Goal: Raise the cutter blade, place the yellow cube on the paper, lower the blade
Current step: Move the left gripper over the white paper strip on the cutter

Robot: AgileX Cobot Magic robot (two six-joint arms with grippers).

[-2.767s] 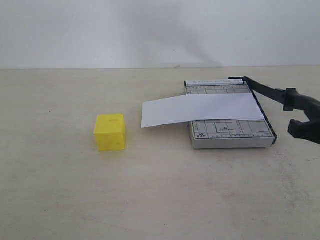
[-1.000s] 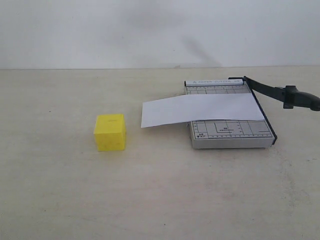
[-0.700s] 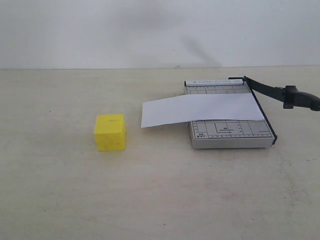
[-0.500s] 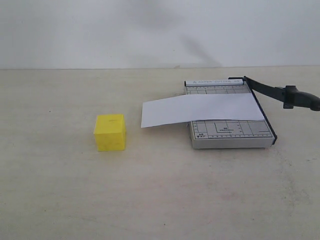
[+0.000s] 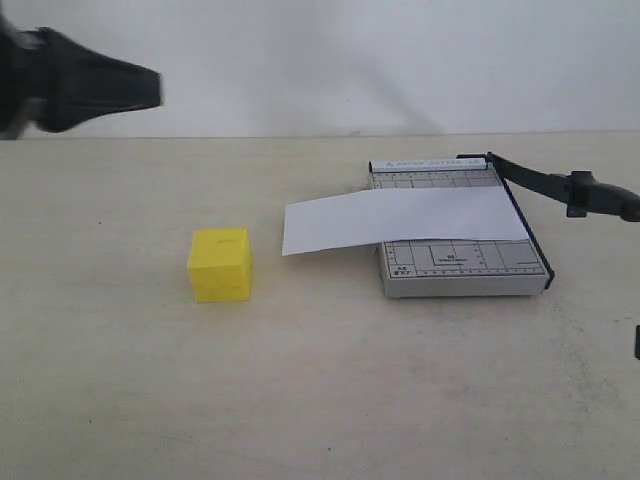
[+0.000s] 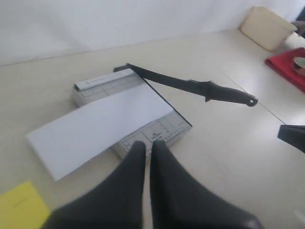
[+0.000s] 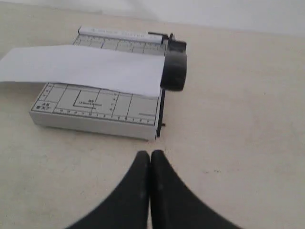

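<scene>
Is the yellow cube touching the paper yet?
Apart. The exterior view shows a strip of bare table between the yellow cube and the paper.

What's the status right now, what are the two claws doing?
Left gripper shut, empty; right gripper shut, empty. Cutter blade raised. Yellow cube beside the paper, not on it. Nothing between them.

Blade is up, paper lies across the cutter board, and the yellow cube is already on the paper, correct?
No. The exterior view shows the yellow cube on the table, apart from the paper, left of it. The cutter blade is up and the paper does lie across the cutter board.
</scene>
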